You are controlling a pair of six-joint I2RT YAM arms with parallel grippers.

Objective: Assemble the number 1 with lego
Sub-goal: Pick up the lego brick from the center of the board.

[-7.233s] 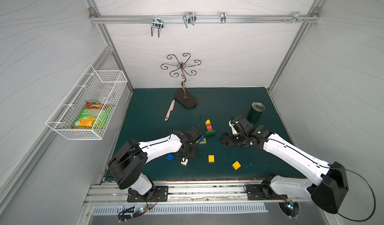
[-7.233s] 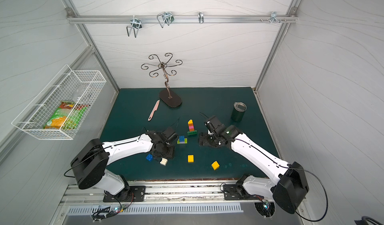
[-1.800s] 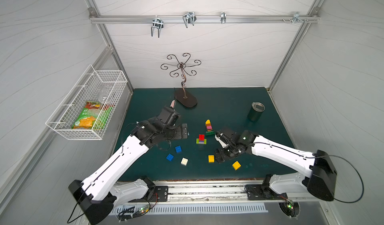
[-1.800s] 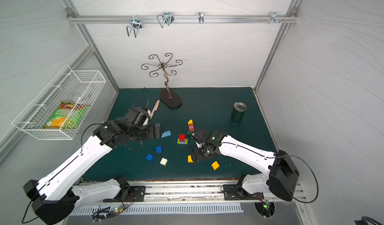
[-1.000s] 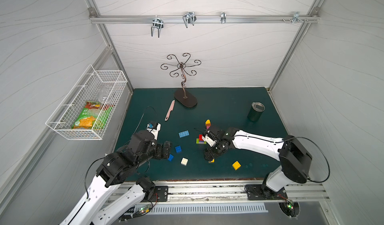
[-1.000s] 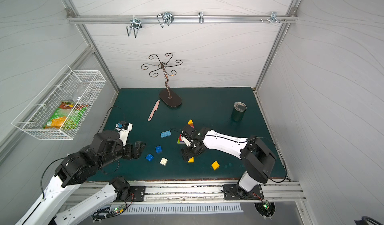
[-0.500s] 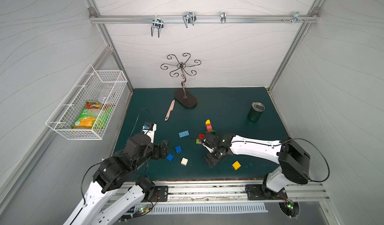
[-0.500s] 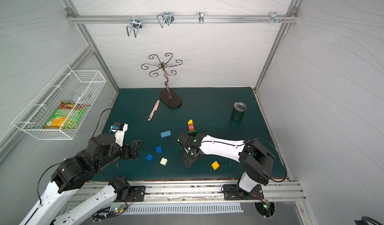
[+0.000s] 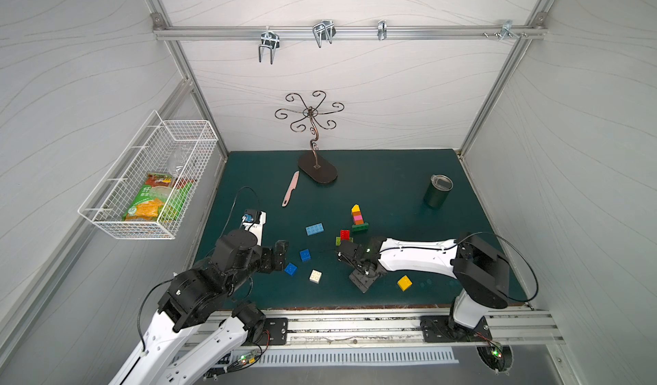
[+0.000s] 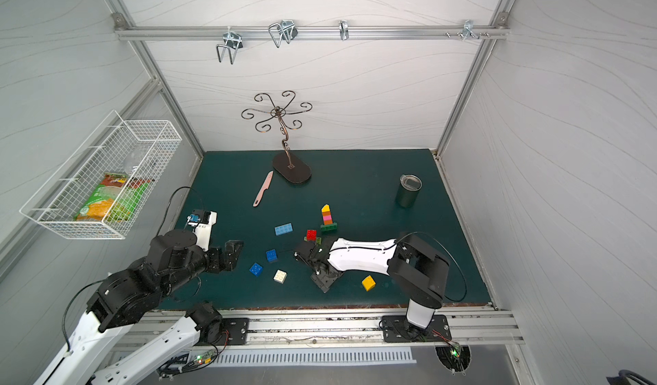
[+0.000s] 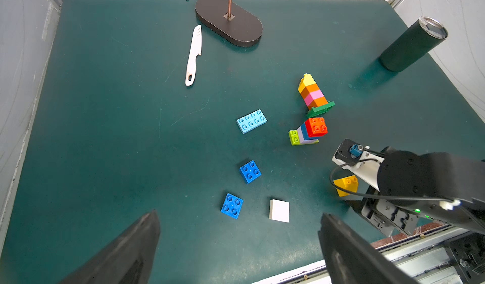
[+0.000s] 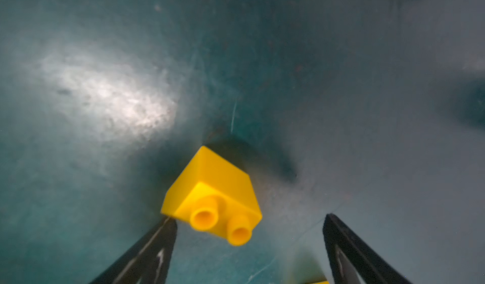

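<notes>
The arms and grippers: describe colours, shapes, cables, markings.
Both the left arm and the right arm have white link shells and black joint housings, each trailing a looped black cable. The left gripper and right gripper have black tapered fingers. Each wrist carries a white camera mount with a blue connector.

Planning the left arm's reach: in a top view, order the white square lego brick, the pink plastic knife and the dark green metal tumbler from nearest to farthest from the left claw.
1. The white square lego brick: at the front, a little to the right of the left claw.
2. The pink plastic knife: farther back, on the left side.
3. The dark green metal tumbler: far off at the back right.
</notes>
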